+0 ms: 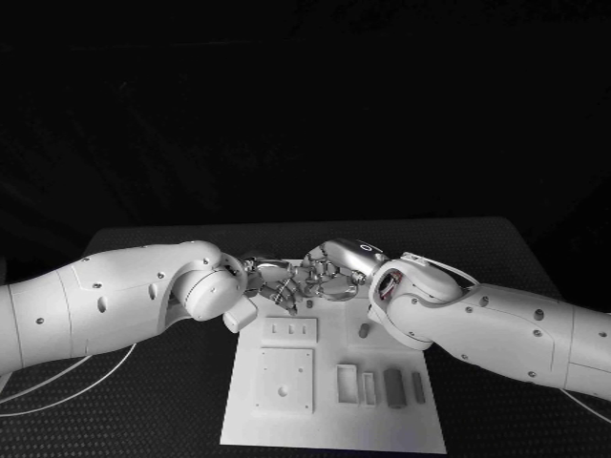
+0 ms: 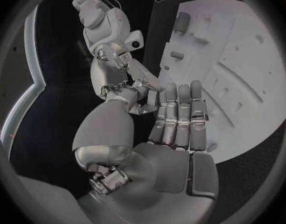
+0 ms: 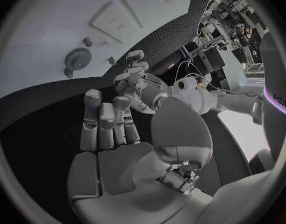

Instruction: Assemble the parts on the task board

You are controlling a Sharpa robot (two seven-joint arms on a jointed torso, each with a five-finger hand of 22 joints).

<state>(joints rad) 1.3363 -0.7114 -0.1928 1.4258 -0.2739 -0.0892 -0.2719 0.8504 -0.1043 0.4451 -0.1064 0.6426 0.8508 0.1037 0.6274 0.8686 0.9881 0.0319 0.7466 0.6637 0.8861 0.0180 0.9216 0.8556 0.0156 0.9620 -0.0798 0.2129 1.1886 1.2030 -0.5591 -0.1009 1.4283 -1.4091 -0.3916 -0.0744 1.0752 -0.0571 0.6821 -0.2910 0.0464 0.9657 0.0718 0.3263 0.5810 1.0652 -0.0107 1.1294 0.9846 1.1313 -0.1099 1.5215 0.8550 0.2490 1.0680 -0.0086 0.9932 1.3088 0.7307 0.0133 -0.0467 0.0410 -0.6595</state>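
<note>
Fingers of left hand spread, holding nothing, right hand holding a small grey part: left hand [image 1: 251, 283] and right hand [image 1: 340, 270] meet over far end of task board [image 1: 336, 420]. Grey parts [image 1: 392, 386] lie loose near its close end; assembly apparently barely begun.

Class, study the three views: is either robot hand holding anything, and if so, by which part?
The right hand holds a small grey part in its fingers. The left hand shows a bare palm and extended fingers, the two hands meeting above the task board's far end.
</note>
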